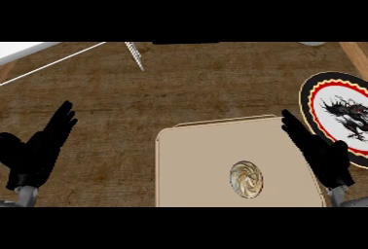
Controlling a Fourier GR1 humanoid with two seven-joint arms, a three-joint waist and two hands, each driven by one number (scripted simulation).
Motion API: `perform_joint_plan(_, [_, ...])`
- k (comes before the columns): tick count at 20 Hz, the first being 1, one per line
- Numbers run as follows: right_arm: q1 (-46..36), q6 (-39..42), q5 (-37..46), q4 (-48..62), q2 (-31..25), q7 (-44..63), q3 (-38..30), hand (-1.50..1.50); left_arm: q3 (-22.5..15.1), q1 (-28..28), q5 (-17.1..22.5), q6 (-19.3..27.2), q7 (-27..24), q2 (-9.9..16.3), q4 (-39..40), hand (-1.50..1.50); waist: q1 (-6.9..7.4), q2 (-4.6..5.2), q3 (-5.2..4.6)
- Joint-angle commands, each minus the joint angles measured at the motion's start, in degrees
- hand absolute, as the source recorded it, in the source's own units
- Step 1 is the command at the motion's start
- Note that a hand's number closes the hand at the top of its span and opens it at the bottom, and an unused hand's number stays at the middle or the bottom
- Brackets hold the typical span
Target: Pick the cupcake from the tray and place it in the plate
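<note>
A cupcake (247, 179) with a swirled top sits on a beige tray (201, 160), toward the tray's near right part, untouched by either hand. The right hand (321, 153) hovers over the tray's right edge, just right of the cupcake, its fingers (297, 130) straight and held close together, pointing away from the robot and holding nothing. The left hand (37, 148) rests at the left, well apart from the tray, fingers up and relaxed, thumb set off to the side, also holding nothing. A round plate (316, 95) with a black rim, red ring and a dragon design lies at the right edge of the scene, close beside the tray's far right corner and partly cut off by the view.

The pick appears not yet begun. The risks from here are judgements only: the cupcake is small and rounded, so fingers closing off-centre could tip it or push it across the smooth tray; the right hand's path to the plate is short, but a low carry could catch the tray's raised edge or the plate's rim.

The counter (144, 97) is a brown, wood-grained surface. A thin metal object (135, 55), its identity unclear, lies at the far side, with pale edging at the far left.
</note>
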Motion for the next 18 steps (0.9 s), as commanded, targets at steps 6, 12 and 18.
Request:
perform_joint_plan(6, [-22.97,13.43,-9.36,-5.82,-0.14,-8.18,-7.93,1.5,-4.15,-0.01,0.34,0.03,1.14,-7.2,7.05,0.0,4.29,0.73,-0.13])
perform_joint_plan(12, [-18.06,4.7,4.06,7.91,-0.65,-24.06,-13.09,-1.5,-4.67,-0.93,1.36,-2.01,-1.96,-12.65,12.2,0.0,1.97,0.32,-0.09])
perform_joint_plan(18, [-17.5,15.88,3.84,10.06,-2.96,-28.92,-16.41,-1.5,-2.34,0.2,-0.5,-3.41,-2.45,-13.92,12.75,0.0,1.83,-0.03,-0.12])
